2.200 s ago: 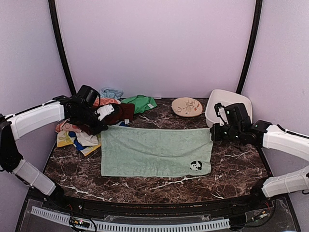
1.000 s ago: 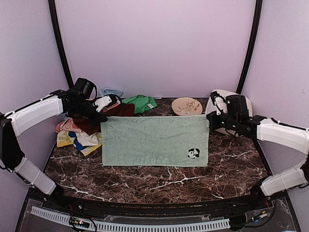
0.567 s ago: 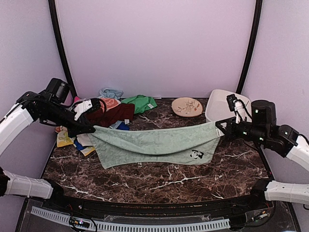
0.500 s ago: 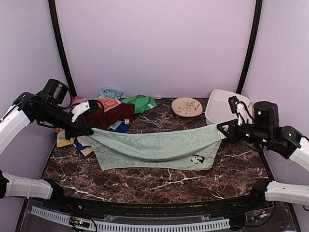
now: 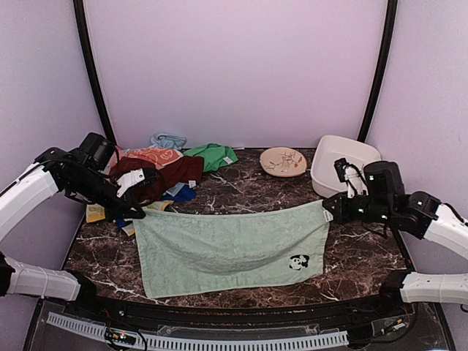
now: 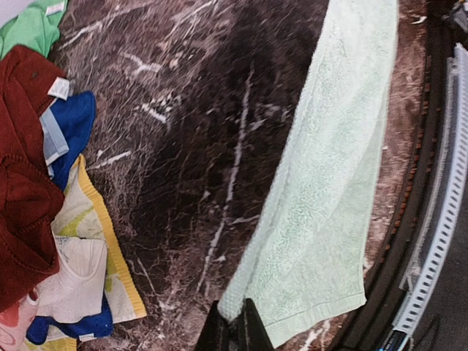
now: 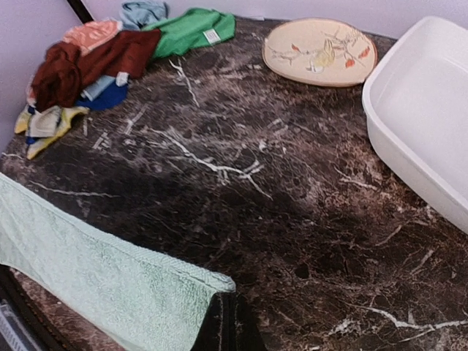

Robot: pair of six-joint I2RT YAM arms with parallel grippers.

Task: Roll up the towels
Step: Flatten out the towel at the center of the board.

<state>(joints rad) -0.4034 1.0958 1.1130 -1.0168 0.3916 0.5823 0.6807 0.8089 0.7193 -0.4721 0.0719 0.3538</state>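
**Top external view.** The mint-green towel (image 5: 230, 245) is spread across the front half of the table (image 5: 248, 186), with its panda emblem (image 5: 296, 262) near the right front corner. The left tool (image 5: 143, 210) and the right tool (image 5: 327, 207) are each clamped on one far corner, and the far hem runs nearly straight between them. We judge the step in hand to be laying the cloth flat before rolling. It will go best if both corners come down together under even tension, so that no crease is set in.

**Left wrist view.** The left tool (image 6: 232, 333) has its fingers pressed together on the towel corner. The cloth runs away from them close beside the ribbed rail (image 6: 439, 219) at the table's front. That near hem has little margin, so we would place the towel no further forward. The maroon towel (image 6: 25, 183) and the rest of the pile of towels (image 6: 66, 270) lie close by on the other side.

**Right wrist view.** The right tool (image 7: 228, 322) is shut on the opposite corner. Bare marble lies open behind it. The white tub (image 7: 424, 110) stands near on the right and the plate (image 7: 319, 51) sits at the back, so free room lies towards the centre.
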